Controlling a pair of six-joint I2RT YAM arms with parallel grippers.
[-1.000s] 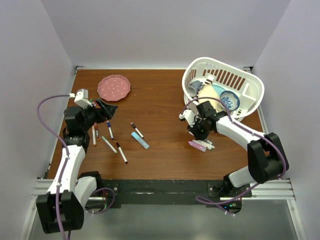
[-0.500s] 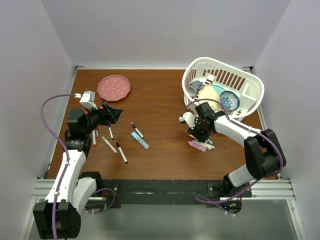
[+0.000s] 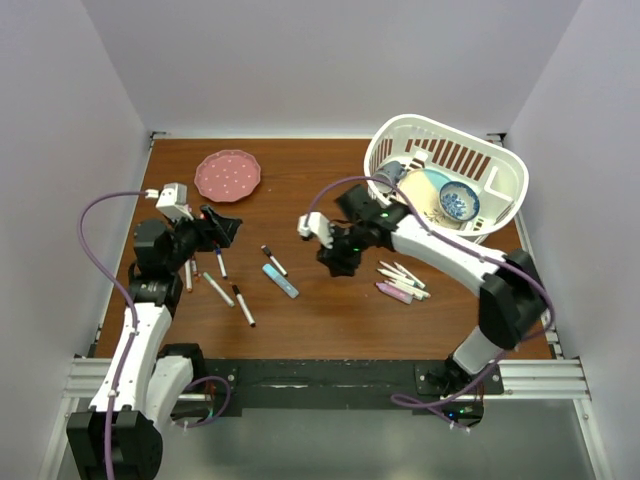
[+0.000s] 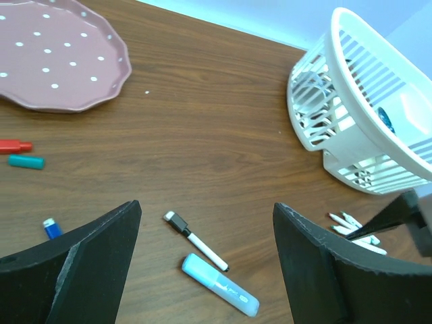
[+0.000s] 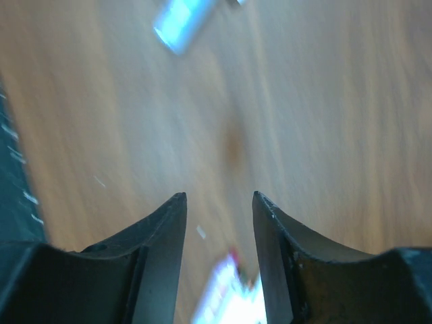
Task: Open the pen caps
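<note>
the right tool point(image 3: 336, 262) has swung from the pens point(image 3: 402, 283) beside the white basket point(image 3: 505, 170) out to mid-worktop point(image 3: 320, 180), its fingers narrowly parted with nothing between them. the left tool point(image 4: 206, 206) hangs spread wide and empty above a black-capped marker point(image 4: 196, 241) and a blue highlighter point(image 4: 219, 293). a red cap point(image 4: 13, 145) and a teal cap point(image 4: 25, 161) lie just beside the pink dotted plate point(image 4: 61, 61); a blue cap point(image 4: 49, 227) shows at the left finger's edge.
</note>
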